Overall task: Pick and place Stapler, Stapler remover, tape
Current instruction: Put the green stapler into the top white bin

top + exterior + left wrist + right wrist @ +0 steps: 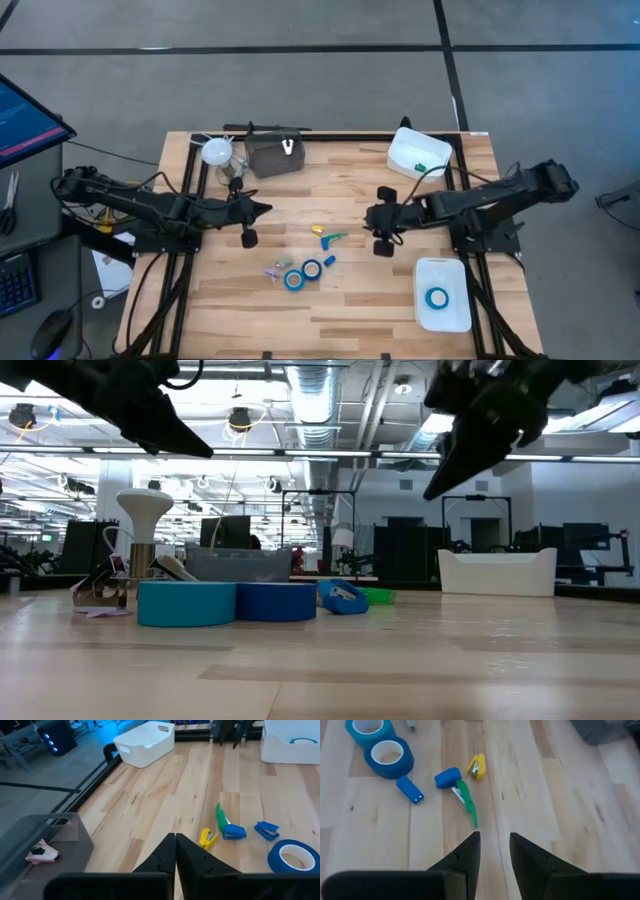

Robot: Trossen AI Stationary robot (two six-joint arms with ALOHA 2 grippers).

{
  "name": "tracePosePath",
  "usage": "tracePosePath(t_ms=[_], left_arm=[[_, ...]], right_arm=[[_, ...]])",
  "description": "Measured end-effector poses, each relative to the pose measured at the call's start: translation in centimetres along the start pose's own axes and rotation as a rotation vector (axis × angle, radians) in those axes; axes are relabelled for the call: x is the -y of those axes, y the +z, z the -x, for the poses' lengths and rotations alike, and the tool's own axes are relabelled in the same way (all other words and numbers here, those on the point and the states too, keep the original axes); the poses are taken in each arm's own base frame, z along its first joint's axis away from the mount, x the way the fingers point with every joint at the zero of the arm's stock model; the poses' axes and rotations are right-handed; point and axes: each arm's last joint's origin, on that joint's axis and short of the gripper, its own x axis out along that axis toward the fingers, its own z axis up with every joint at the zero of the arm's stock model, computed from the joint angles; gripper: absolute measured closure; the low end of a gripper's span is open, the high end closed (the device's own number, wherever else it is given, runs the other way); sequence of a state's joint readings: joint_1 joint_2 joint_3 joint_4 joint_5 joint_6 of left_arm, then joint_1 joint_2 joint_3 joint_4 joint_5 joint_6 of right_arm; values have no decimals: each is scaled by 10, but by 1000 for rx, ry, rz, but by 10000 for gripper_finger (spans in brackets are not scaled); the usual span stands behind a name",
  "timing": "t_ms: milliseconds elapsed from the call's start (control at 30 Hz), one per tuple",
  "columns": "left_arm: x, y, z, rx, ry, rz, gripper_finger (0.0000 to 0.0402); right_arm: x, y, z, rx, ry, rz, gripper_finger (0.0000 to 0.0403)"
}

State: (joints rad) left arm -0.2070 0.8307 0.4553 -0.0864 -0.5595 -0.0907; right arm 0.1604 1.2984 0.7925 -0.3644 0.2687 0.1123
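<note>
Wooden slat counter (350, 300) on a dark frame, open workshop behind. One tape roll (437, 297) already lies in the white bin (443, 318) at the right front corner; two blue rolls (303, 274) and small coloured staplers (328, 239) remain at centre front. Left tool (262, 209) together, empty; right tool (368, 214) apart, empty, both hovering mid-counter. Most of the task appears outstanding.
</note>
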Motion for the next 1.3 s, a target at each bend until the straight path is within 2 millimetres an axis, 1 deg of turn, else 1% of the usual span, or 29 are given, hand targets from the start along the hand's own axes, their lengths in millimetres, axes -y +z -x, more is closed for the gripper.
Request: tracePosePath(t_ms=[100, 233, 300, 333, 400, 600, 667, 767, 1033, 1133, 1233, 1300], left_arm=[[-1, 0, 0, 2, 18, 0, 399], [-1, 0, 0, 2, 20, 1, 399], [-1, 0, 0, 3, 20, 0, 399], [-1, 1, 0, 7, 20, 0, 399], [-1, 1, 0, 10, 20, 2, 399], [-1, 2, 1, 22, 19, 7, 399], [-1, 3, 1, 22, 19, 8, 399], [-1, 3, 1, 23, 19, 9, 399], [-1, 2, 1, 19, 19, 8, 399], [-1, 2, 1, 19, 19, 8, 399], [-1, 2, 1, 19, 19, 8, 399], [-1, 2, 1, 19, 19, 8, 399]], right_arm=[[6, -7, -10, 13, 35, -27, 306], [8, -10, -31, -18, 45, -39, 306], [4, -8, -47, -6, 52, -33, 306], [2, -13, -54, -41, 51, -20, 306], [-1, -16, -68, -90, 48, -7, 306], [-9, -11, -100, -184, 35, -18, 306], [-11, -3, -106, -169, 32, -20, 306], [-13, 2, -116, -180, 30, -10, 306], [-9, -2, -127, -235, 21, -10, 309], [-10, -3, -126, -242, 25, -8, 331], [-10, -3, -126, -240, 31, -9, 377], [-9, -3, -123, -245, 24, -3, 394]])
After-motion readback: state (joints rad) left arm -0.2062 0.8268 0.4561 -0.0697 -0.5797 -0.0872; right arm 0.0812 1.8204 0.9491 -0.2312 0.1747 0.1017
